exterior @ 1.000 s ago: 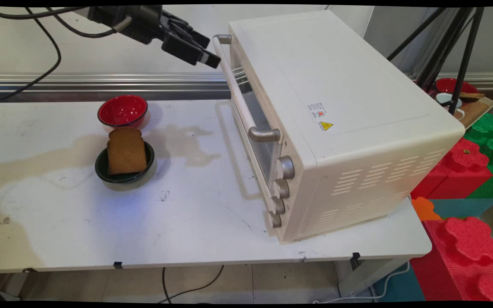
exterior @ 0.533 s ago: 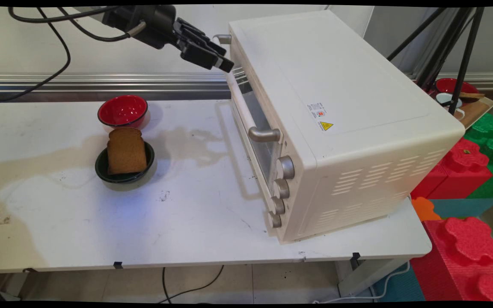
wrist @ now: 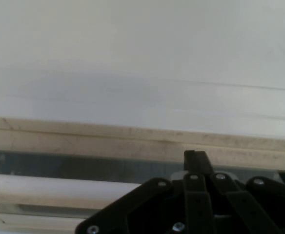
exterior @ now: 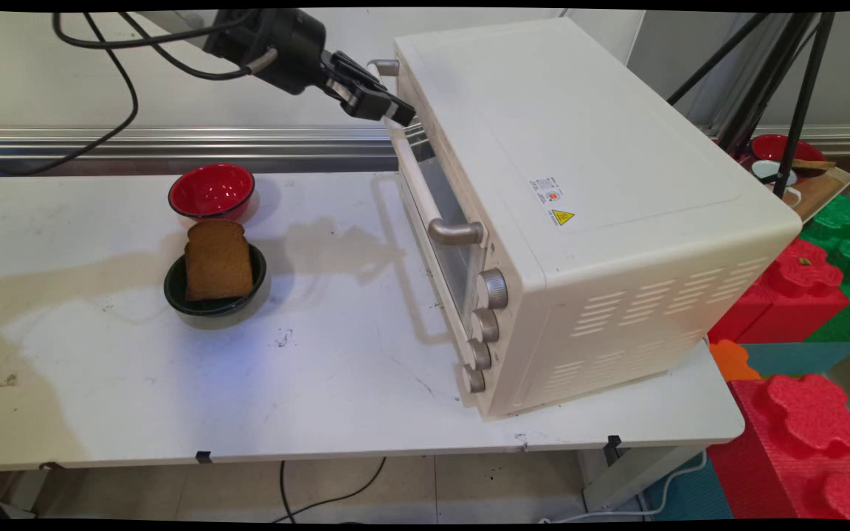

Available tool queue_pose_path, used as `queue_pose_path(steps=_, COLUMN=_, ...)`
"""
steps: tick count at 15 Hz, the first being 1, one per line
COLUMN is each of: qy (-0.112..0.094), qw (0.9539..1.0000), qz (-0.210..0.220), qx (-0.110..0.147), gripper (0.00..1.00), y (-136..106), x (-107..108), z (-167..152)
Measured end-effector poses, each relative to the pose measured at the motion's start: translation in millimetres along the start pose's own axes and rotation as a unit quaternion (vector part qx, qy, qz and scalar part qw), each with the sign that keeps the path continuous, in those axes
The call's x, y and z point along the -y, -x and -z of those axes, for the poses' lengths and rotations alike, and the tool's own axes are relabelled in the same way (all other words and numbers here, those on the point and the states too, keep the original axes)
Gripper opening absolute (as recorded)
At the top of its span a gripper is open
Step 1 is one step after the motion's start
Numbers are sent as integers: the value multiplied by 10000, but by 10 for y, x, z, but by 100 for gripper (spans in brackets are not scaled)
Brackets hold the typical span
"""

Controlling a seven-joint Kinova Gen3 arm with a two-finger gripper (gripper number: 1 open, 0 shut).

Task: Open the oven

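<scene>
My black gripper (exterior: 404, 114) is high at the back, with its tips against the upper far corner of the cream toaster oven's (exterior: 580, 184) door, just above the far end of the long door handle (exterior: 417, 177). The fingers look shut with nothing between them. In the hand view the gripper (wrist: 195, 158) points at the door's top edge, with the pale handle bar (wrist: 45, 190) running across below it and the oven's top (wrist: 132, 58) filling the upper picture. The oven door is shut.
On the white table (exterior: 322, 369), left of the oven, a slice of brown bread (exterior: 217, 259) leans in a dark green bowl (exterior: 174, 291), with a red bowl (exterior: 211, 190) behind it. Red and green foam blocks (exterior: 801, 413) and a tripod (exterior: 786, 88) stand to the right.
The gripper has moved right and slightly down, from left of the handle's far end to the oven door's top corner. The oven, the bowls and the bread have not moved.
</scene>
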Motion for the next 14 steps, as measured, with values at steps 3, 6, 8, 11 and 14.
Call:
queue_pose_path(steps=3, qy=6, qw=10000, qz=39, qx=44, gripper=0, y=0, x=2, z=-99)
queue_pose_path(steps=6, qy=7, qw=9999, qz=83, qx=68, gripper=0, y=7, x=0, z=-174)
queue_pose_path(steps=8, qy=14, qw=9999, qz=113, qx=89, gripper=0, y=15, x=-5, z=-224)
queue_pose_path(steps=11, qy=20, qw=9998, qz=177, qx=123, gripper=0, y=39, x=-28, z=-310)
queue_pose_path(steps=14, qy=1, qw=9996, qz=246, qx=167, gripper=0, y=80, x=-50, z=-369)
